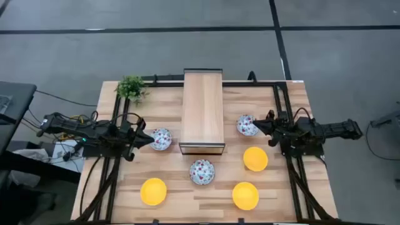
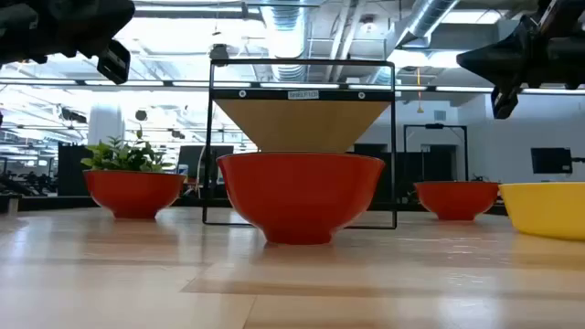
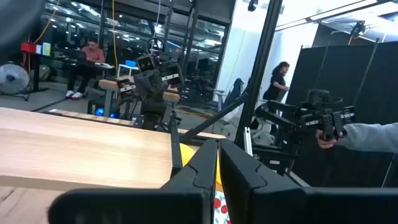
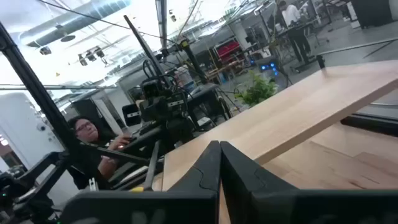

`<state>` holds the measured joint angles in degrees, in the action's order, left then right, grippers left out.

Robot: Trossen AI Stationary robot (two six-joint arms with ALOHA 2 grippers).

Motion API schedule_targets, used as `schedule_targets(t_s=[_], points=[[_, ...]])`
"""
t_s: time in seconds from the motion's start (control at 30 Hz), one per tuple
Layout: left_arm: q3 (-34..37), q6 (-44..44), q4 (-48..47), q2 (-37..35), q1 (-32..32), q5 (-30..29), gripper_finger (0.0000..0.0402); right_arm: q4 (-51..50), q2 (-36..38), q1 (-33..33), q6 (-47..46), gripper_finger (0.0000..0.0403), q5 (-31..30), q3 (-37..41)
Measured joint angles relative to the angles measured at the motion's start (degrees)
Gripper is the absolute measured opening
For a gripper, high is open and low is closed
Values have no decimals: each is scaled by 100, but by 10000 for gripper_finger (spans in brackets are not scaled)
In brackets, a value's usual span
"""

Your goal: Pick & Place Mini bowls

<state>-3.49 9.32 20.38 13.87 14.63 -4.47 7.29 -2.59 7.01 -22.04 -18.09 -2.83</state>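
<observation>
Here the tabletop (image 1: 125,181) is spanned by a raised wooden shelf (image 1: 202,109). Six mini bowls (image 1: 202,171) are spread around it, none held. The left pincer (image 1: 150,139), fingers together, is poised beside one patterned bowl (image 1: 161,139), the right pincer (image 1: 255,125), likewise closed, beside another (image 1: 245,125).

From above I get even, soft light on the table (image 1: 206,200), with faint shadows. At table height, bright ceiling lights (image 2: 274,37) behind leave the nearest bowl (image 2: 301,195) backlit and the foreground wood blurred. My wrist views show dark, out-of-focus fingers (image 3: 193,180) against a bright room.
</observation>
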Motion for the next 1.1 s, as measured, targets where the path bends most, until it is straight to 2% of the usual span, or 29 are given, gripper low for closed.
schedule_targets(t_s=[0.47, 0.6, 0.8, 0.93, 1.1], points=[[0, -1, -2, 0, 0, 2, 17, 252, 0, -2, 0, 0, -2, -4], [0, -2, -4, 0, 0, 2, 17, 260, -68, 14, 5, 0, -2, -334], [0, 0, -4, 0, 0, 2, 17, -1341, -806, 20, 127, 0, -218, -1624], [0, 0, -4, 0, 0, 2, 17, -3066, -1685, 1, -307, 0, -582, -2675], [2, -1, -2, 0, 0, 2, 17, -4686, -2817, -89, -902, 0, -580, -3636]])
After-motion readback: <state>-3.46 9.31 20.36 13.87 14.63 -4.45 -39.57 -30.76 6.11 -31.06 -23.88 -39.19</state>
